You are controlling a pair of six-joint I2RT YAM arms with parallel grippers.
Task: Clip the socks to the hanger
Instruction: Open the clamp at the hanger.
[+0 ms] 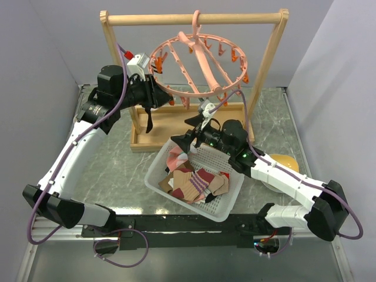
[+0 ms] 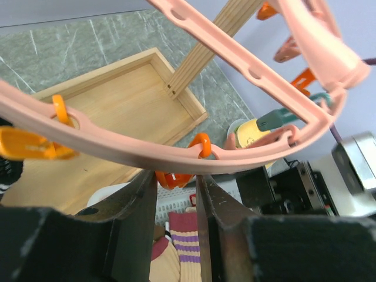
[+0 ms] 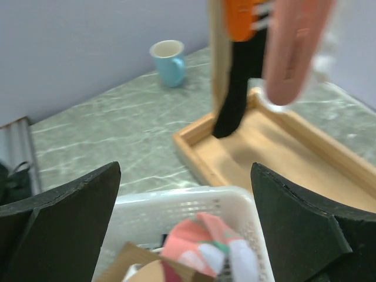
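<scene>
The salmon-pink ring hanger (image 1: 202,64) hangs from the wooden rack, its rim (image 2: 135,150) crossing the left wrist view. My left gripper (image 1: 161,97) (image 2: 176,183) is at the ring's left side, shut on an orange clip (image 2: 173,178) that dangles under the rim. A black sock (image 1: 150,120) (image 3: 235,94) hangs from a clip close by. My right gripper (image 1: 187,140) (image 3: 185,194) stands wide open and empty over the far corner of the basket. Below it lie a pink sock (image 3: 202,241) (image 1: 176,158) and a maroon striped sock (image 1: 200,179) (image 2: 185,235) among several others.
The white mesh basket (image 1: 154,176) (image 3: 176,202) sits between the arms. The wooden rack (image 1: 235,19) stands in a wooden tray (image 1: 176,134) (image 2: 117,100) at the back. A blue mug (image 3: 170,61) is beyond the tray. A yellow object (image 1: 283,163) lies right of the basket.
</scene>
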